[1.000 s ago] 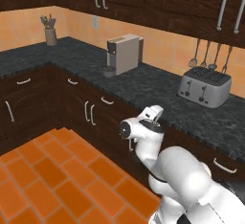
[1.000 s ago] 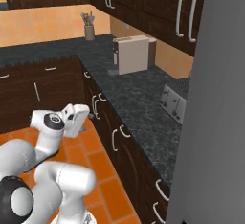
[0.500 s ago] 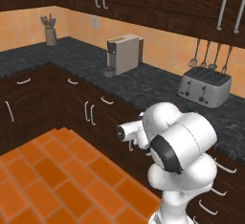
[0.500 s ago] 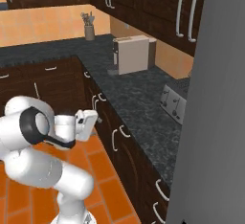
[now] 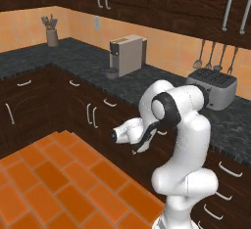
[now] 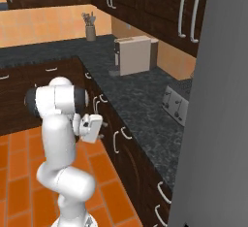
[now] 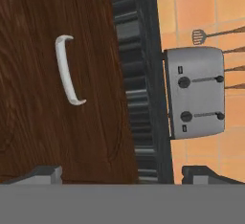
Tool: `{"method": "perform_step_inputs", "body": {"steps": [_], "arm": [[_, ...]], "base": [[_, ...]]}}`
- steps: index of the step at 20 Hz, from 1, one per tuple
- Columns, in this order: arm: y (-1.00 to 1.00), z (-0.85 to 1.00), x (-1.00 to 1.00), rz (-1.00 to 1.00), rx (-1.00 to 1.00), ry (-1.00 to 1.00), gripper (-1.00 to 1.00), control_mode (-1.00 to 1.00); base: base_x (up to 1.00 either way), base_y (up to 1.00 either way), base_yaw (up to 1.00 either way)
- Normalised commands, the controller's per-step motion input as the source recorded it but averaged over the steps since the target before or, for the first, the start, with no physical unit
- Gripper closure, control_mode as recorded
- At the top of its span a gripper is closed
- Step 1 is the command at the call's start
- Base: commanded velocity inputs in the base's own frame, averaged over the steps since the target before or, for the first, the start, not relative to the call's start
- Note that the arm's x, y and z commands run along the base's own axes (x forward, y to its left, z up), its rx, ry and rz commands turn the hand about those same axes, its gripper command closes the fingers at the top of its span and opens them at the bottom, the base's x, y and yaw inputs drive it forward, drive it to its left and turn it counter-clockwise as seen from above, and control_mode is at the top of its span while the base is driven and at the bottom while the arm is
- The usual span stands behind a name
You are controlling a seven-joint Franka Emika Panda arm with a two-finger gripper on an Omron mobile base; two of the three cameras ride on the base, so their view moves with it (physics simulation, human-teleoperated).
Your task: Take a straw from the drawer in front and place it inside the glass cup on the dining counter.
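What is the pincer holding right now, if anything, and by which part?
Nothing. The pincer stands open and empty, its fingertips wide apart, facing the shut drawer and its silver handle without touching it.

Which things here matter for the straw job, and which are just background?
Job:
- drawer, shut, with its curved silver handle
- gripper, open, facing it

Background:
- toaster
- coffee machine
- utensil holder
- hanging utensils

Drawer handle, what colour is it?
The drawer handle is silver-white against dark brown wood, clearest in the hand view.
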Motion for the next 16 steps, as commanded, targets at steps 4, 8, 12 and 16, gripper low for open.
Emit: {"method": "perform_step_inputs", "body": {"steps": [4,8,12,16], "arm": [[-0.18,-0.3,0.43,-0.15,0.0,0.0,-1.0,-1.0],[-0.42,-0.28,0.36,-0.02,0.0,0.0,-1.0,-1.0],[-0.62,-0.17,0.14,0.0,0.0,0.0,-1.0,-1.0],[-0.57,-0.15,0.13,0.01,0.0,0.0,-1.0,-1.0]], "base": [[0.0,0.0,0.0],[0.0,0.0,0.0],[0.0,0.0,0.0],[0.0,0.0,0.0]]}}
